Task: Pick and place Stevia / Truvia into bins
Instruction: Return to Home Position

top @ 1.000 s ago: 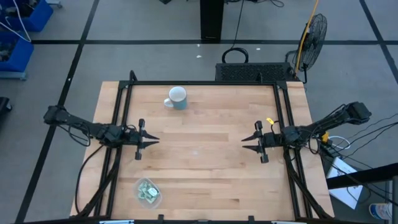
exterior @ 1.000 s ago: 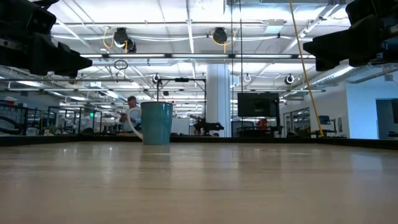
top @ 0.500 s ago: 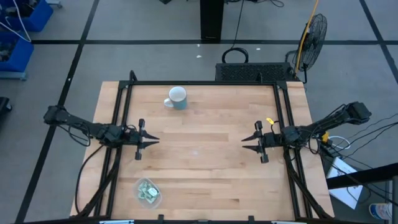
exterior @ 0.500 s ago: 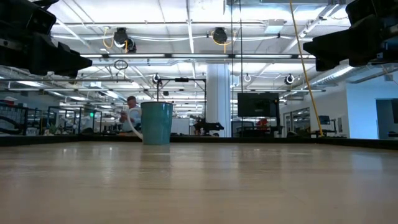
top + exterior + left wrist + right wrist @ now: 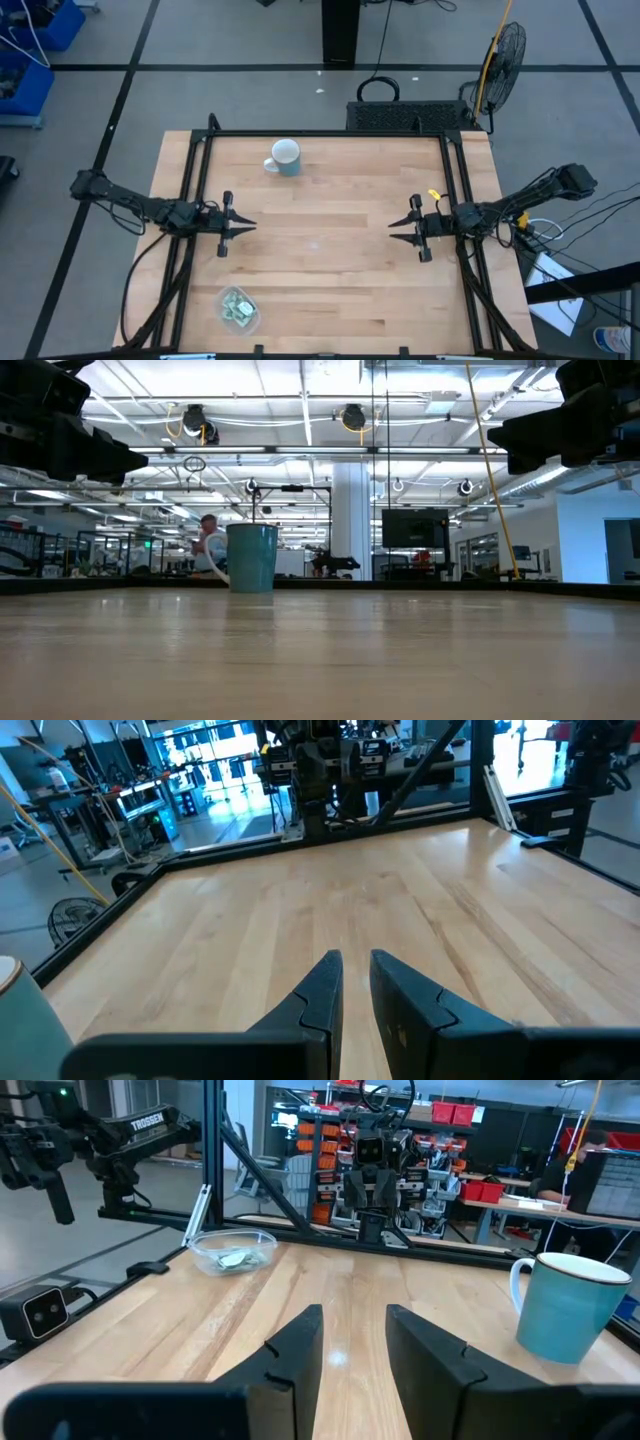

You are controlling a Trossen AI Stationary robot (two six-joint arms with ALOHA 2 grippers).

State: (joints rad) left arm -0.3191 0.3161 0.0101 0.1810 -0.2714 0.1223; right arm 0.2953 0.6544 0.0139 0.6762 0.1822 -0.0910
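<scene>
Maple tabletop reads the same as it did a second ago: neither arm has shifted, and the mug and the bin sit where they were. The only change I can find is out in the room behind the table, where a person has moved slightly toward the mug's left in the low view.

My left gripper hangs over the table's left side, pointing inward. Its jaws are parted by only a thin slit and hold nothing. My right gripper mirrors it on the right side, jaws a little wider apart and also empty. The two face each other, well apart, with bare wood between them.

The clear bin sits near the front left corner, close to the front edge and just inside the black frame rail that runs along the left side. The Stevia / Truvia packets lie inside it in a loose pile. I cannot count them. No packets show on the wood outside the bin.

The white and pale blue mug stands upright near the back edge, left of centre, apart from both arms. The middle, the right half and the front right corner of the table are all bare.
</scene>
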